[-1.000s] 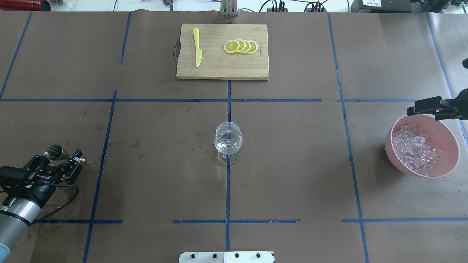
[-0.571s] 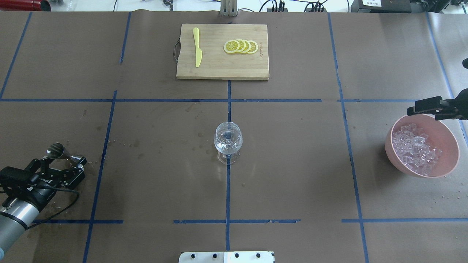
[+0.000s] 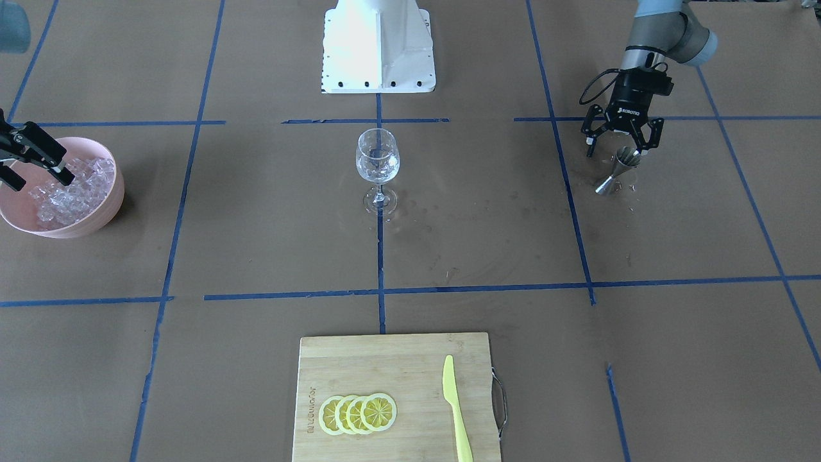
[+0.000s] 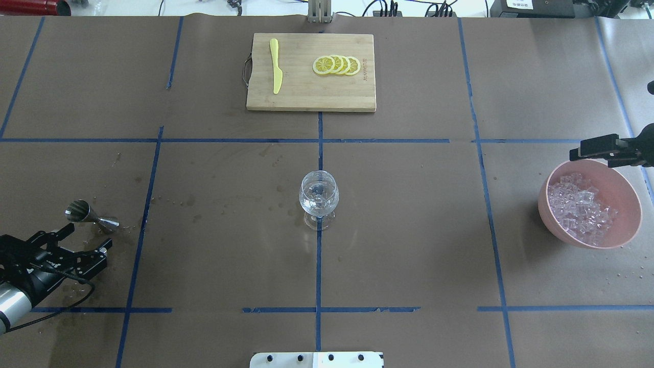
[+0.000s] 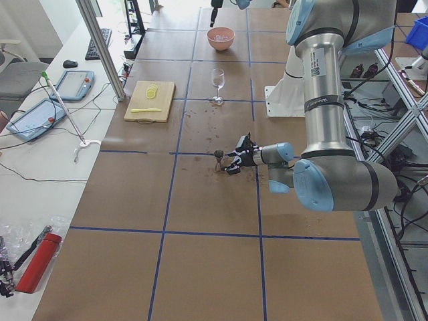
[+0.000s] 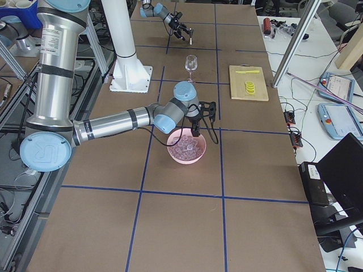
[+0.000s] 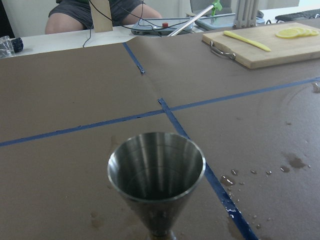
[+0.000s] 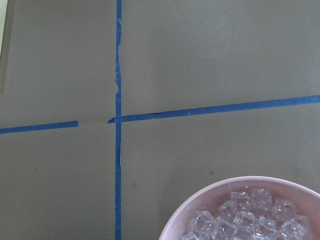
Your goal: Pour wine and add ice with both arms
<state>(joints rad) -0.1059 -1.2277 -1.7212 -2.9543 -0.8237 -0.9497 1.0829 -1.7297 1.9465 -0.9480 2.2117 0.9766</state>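
The wine glass (image 4: 318,197) stands at the table's middle with a little clear wine shining in its bowl; it also shows in the front view (image 3: 377,160). The steel jigger (image 4: 84,213) stands on the table at the left. My left gripper (image 4: 89,236) is open and empty, just behind the jigger (image 3: 616,173) and apart from it. The left wrist view shows the jigger's empty cup (image 7: 156,175) close in front. The ice (image 4: 580,207) fills a pink bowl (image 4: 628,225). My right gripper (image 3: 40,178) is open, over the bowl's far rim.
A wooden cutting board (image 4: 310,71) with lemon slices (image 4: 337,65) and a yellow knife (image 4: 276,66) lies at the far middle. Dark wet marks (image 4: 278,189) dot the brown paper left of the glass. The white pedestal base (image 3: 378,45) stands at the near edge.
My left gripper let go of the jigger, opened and drew back toward the robot. The jigger stays standing on the table. The right arm has not moved.
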